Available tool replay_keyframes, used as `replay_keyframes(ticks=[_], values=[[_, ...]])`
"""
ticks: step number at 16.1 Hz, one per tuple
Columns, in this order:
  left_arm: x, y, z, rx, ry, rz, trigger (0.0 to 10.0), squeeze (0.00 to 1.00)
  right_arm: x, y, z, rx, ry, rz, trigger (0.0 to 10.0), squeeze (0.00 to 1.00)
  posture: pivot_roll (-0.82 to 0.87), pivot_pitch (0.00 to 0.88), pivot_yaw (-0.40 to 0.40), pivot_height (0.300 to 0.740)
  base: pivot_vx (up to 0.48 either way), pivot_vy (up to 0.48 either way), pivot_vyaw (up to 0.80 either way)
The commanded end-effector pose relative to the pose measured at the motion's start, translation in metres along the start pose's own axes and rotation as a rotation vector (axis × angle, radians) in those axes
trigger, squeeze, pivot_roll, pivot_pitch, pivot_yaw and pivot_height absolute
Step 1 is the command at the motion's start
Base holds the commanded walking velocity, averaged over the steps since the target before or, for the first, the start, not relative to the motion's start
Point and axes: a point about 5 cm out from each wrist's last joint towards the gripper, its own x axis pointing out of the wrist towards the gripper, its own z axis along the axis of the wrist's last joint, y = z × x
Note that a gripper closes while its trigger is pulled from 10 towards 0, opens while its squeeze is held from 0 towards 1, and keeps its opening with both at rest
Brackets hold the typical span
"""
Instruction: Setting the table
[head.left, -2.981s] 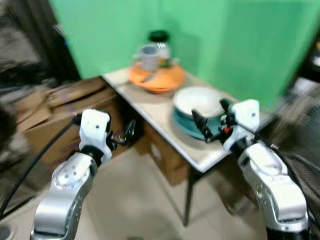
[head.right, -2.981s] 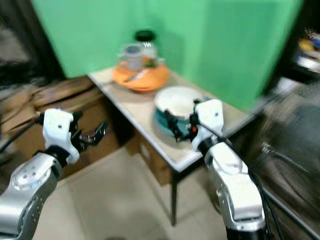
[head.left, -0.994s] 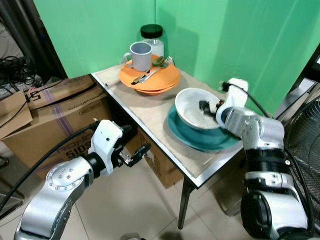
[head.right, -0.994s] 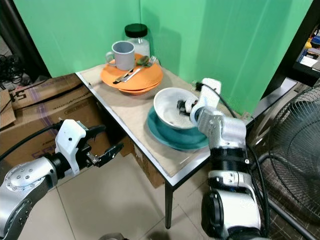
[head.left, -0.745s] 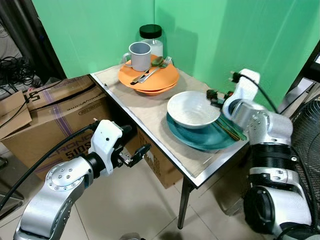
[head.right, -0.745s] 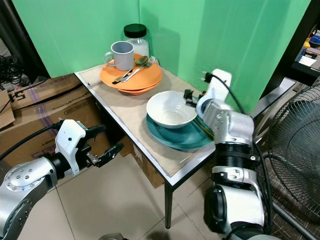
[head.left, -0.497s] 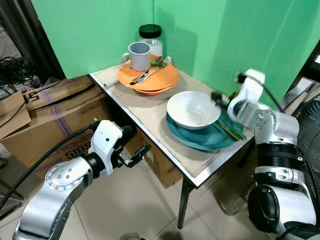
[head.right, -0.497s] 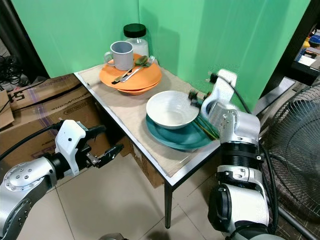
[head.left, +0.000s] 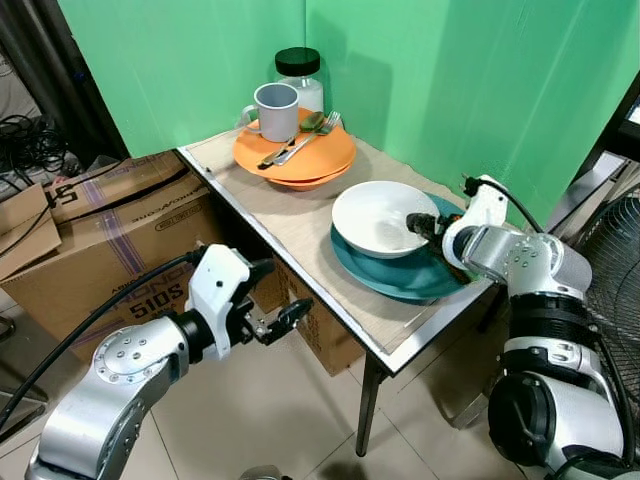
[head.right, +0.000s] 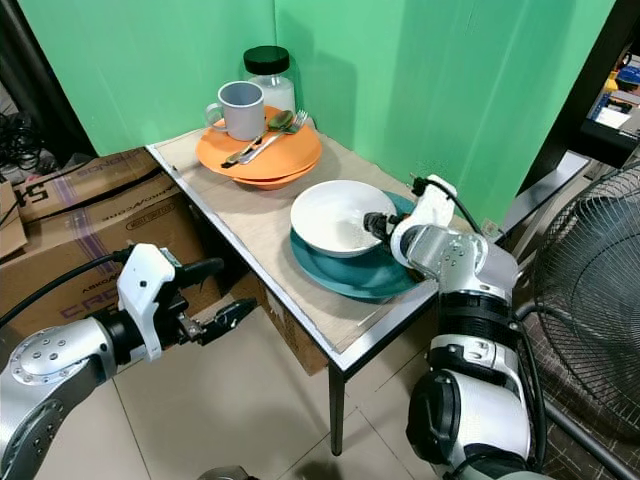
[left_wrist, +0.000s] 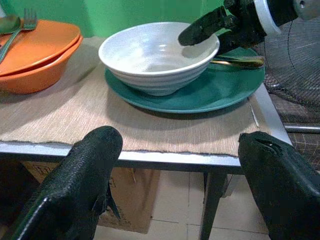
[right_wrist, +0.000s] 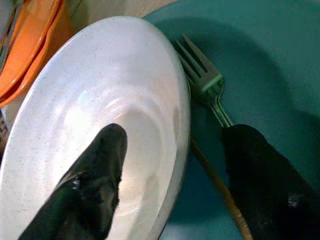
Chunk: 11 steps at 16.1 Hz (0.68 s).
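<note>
1. White ceramic bowl (head.left: 383, 217) sits on the round teal plate (head.left: 400, 277) near the table's (head.left: 300, 235) right front edge. The right gripper (right_wrist: 172, 185), jaws spread, straddles its rim; closing carelessly could tip the bowl.
2. The green fork (right_wrist: 204, 86) lies partly hidden beside the bowl.
3. The left gripper (left_wrist: 182, 187) hovers open before the table edge.

White bowl (left_wrist: 159, 56) on teal plate (left_wrist: 210, 90) (R fingers (left_wrist: 204, 26) over rim).

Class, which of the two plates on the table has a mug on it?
The orange plate at the far corner carries the grey mug; the teal plate holds a white bowl.
</note>
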Motion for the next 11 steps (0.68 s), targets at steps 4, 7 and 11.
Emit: replay_keyframes(ticks=[4,7,11], values=[[-0.002,-0.0009,0.0022,0.001,0.003,-0.013,10.0,0.0,0.0004,0.005,0.0026,-0.001,0.0,0.003,0.0,0.0,0.13,0.0,0.061,0.74,0.0,0.0,0.0],[-0.0014,-0.0006,0.002,0.004,0.006,-0.014,10.0,0.0,-0.0006,0.0062,0.0046,-0.027,-0.004,0.0,0.0,0.0,0.13,0.0,0.062,0.74,0.0,0.0,0.0],[-0.0008,-0.0002,0.0022,0.006,0.007,-0.013,10.0,0.0,-0.0004,0.0063,0.0045,-0.025,-0.002,0.002,0.0,0.0,0.13,0.0,0.064,0.74,0.0,0.0,0.0]])
